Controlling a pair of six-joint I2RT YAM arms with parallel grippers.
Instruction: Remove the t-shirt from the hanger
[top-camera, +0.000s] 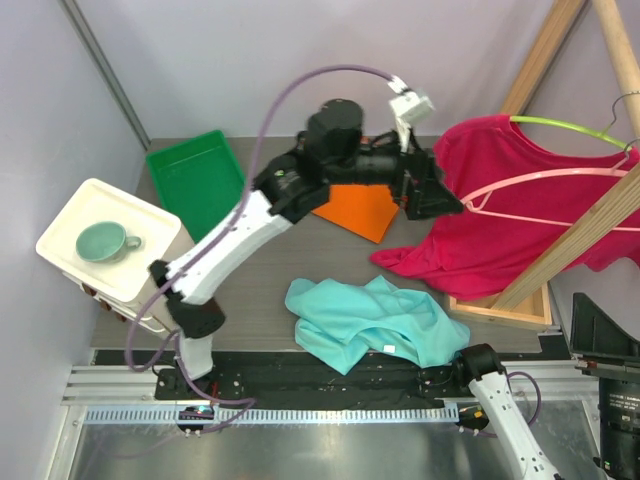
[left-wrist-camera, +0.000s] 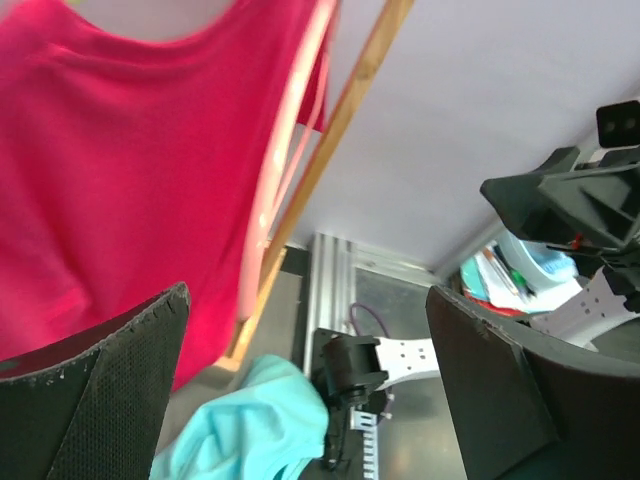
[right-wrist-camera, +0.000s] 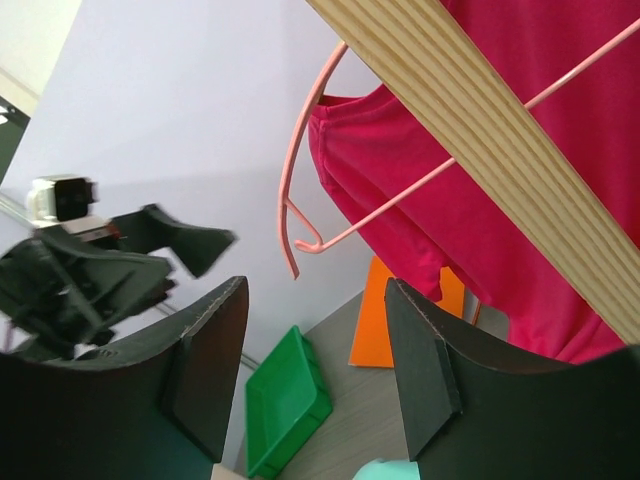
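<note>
A red t-shirt (top-camera: 500, 220) hangs on a lime-green hanger from a wooden rack (top-camera: 580, 230) at the right. Its lower part drapes onto the table. My left gripper (top-camera: 432, 192) is raised at the shirt's left edge, beside a pink hanger's end, open and empty. In the left wrist view the shirt (left-wrist-camera: 120, 180) and pink hanger (left-wrist-camera: 275, 170) lie just past the open jaws (left-wrist-camera: 310, 390). My right gripper (right-wrist-camera: 315, 370) is open and empty. It looks up at the pink hanger's end (right-wrist-camera: 300, 215) and the shirt (right-wrist-camera: 450, 190). It is at the right edge of the top view.
A teal shirt (top-camera: 375, 320) lies crumpled at the near middle. An orange sheet (top-camera: 360, 210) lies under my left arm. A green bin (top-camera: 200, 180) stands at the back left. A white box with a cup (top-camera: 105, 240) is at the left. A lime-green hanger (top-camera: 570, 128) holds the shirt.
</note>
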